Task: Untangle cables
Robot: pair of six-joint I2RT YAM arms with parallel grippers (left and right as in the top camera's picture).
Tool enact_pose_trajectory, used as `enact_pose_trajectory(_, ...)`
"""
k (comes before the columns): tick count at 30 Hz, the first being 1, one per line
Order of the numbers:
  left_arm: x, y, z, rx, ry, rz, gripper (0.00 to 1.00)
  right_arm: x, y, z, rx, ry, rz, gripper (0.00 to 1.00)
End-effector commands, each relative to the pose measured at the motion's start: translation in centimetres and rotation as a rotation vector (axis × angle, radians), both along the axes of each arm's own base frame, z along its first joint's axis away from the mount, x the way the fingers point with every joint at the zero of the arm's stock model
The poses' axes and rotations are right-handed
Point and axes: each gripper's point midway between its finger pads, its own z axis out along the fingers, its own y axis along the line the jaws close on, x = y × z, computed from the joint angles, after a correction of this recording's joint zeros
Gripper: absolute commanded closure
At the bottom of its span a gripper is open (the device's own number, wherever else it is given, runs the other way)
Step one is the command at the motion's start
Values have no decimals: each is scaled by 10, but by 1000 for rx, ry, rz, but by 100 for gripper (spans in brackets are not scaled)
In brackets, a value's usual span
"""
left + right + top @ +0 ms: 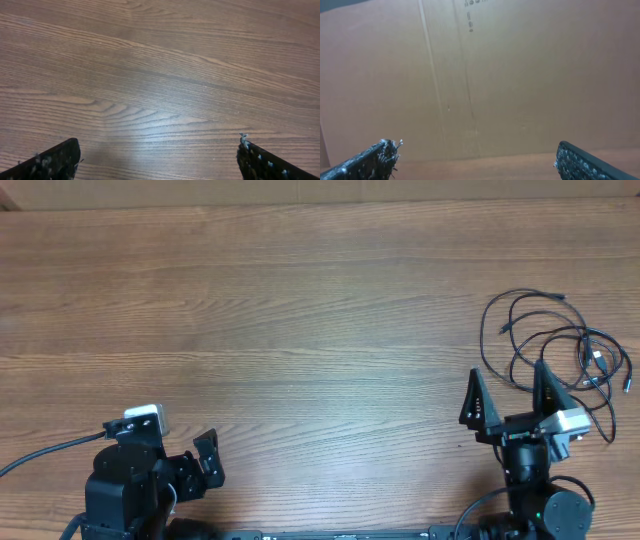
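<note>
The cables point(556, 342) lie in a loose black tangle of thin loops with small plugs at the right side of the wooden table point(300, 330). My right gripper point(507, 372) stands open just left of and in front of the tangle, pointing toward the far edge. Its right finger point(545, 385) overlaps the nearest loop from above. In the right wrist view that gripper point(476, 147) has nothing between its fingers, and no cables show. My left gripper point(210, 460) rests open at the front left, far from the cables. It point(159, 141) is seen over bare wood.
A brown cardboard wall point(470, 75) stands along the table's far edge point(300, 192). A thicker black arm wire point(40, 452) trails off to the left of the left arm. Both arm bases sit at the front edge.
</note>
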Motion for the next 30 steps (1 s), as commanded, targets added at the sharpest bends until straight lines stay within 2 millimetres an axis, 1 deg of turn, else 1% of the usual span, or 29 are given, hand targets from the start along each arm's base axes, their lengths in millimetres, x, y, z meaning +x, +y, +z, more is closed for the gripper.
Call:
enact_pose_trajectory(1,-1,3,-1,2,-3,17,1,1,0,-12,-1,-18,-3,0)
enact_pose_trajectory(4,-1,3,-1,2,-3,17,0,5,-1,-24,-2,4,-10,0)
enact_pose_trajectory(7,-1,3,-1,2,-3,17,0,10,-3,-41,-9,40,-25,0)
enact_pose_trajectory(10,-1,3,-1,2,-3,17,0,15,-6,-60,-13,118,-48,0)
enact_pose_trajectory(14,-1,3,-1,2,-3,17,0,19,-6,-89,-74,235,-58,0)
enact_pose_trajectory(16,-1,3,-1,2,-3,17,1,19,-4,-110,-87,319,-49,0)
enact_pose_trajectory(17,-1,3,-1,2,-3,17,1,19,-3,-115,-92,337,-37,0)
enact_pose_trajectory(30,-1,3,-1,2,-3,17,1,19,-1,-114,-92,334,-27,0)
